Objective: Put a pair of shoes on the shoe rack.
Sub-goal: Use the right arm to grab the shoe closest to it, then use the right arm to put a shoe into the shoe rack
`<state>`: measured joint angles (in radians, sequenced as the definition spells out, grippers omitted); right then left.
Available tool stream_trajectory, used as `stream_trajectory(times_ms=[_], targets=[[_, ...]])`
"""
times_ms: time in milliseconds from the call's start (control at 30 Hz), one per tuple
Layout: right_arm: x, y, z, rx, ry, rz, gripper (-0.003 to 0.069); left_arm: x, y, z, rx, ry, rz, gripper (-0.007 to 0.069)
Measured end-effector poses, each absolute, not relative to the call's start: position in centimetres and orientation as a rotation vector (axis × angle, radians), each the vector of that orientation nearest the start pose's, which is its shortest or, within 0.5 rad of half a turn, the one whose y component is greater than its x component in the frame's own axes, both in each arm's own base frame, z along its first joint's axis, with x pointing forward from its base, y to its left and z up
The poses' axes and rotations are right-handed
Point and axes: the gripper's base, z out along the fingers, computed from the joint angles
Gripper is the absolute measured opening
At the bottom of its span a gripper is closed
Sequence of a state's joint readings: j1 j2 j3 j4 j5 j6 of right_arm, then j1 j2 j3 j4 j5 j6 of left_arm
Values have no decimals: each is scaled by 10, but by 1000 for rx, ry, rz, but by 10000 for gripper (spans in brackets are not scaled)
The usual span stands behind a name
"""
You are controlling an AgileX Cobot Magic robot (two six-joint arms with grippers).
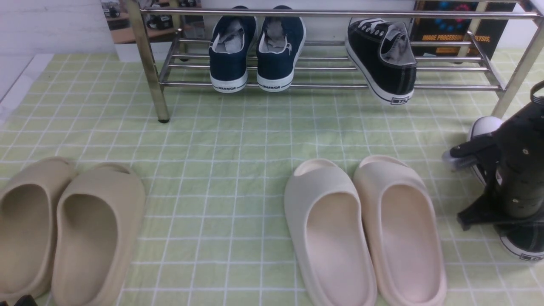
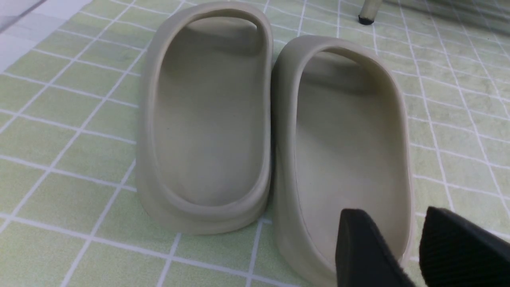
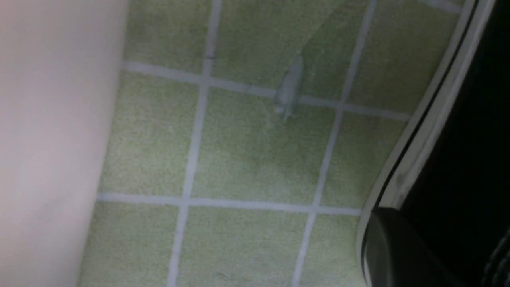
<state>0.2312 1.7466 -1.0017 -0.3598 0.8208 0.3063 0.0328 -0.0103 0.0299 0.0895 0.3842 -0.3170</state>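
Note:
One black canvas sneaker (image 1: pixel 384 57) lies tilted on the right part of the chrome shoe rack (image 1: pixel 323 86), its heel hanging over the front bar. The other black sneaker (image 1: pixel 527 248) lies on the cloth at the far right, mostly hidden behind my right arm (image 1: pixel 520 170); its white toe cap (image 1: pixel 484 125) pokes out behind. In the right wrist view my right gripper (image 3: pixel 442 243) is low at this sneaker (image 3: pixel 470 139), one finger (image 3: pixel 382 247) outside the white sole, jaws closing. My left gripper (image 2: pixel 392 223) is open and empty over a tan slipper.
Navy WARRIOR sneakers (image 1: pixel 255 51) sit on the rack's left half. A tan slipper pair (image 1: pixel 63 225) lies front left, also in the left wrist view (image 2: pixel 279 127). A cream slipper pair (image 1: pixel 365 229) lies front centre, close to the right gripper. Green checked cloth (image 1: pixel 221 140) covers the floor.

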Motion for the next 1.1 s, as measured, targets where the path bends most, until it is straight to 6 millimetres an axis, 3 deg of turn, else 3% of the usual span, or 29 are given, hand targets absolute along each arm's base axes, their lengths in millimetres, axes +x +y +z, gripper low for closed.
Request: stream_trajectory(times_ms=[200, 433, 533, 633, 900, 1100], targets=[[304, 47, 181, -214, 2935, -344, 71, 52, 5, 169, -274, 1867, -106, 238], [291, 45, 234, -175, 2814, -301, 71, 52, 5, 169, -274, 1867, -106, 238], [284, 46, 268, -186, 2729, -233, 71, 52, 5, 169, -274, 1867, -106, 238], [284, 50, 285, -244, 2695, -171, 71, 52, 5, 169, -274, 1867, -106, 238], [312, 59, 302, -286, 2637, -139, 71, 52, 5, 169, -274, 1867, -106, 238], [336, 64, 293, -279, 2722, -149, 71, 52, 5, 169, -274, 1867, -106, 238]])
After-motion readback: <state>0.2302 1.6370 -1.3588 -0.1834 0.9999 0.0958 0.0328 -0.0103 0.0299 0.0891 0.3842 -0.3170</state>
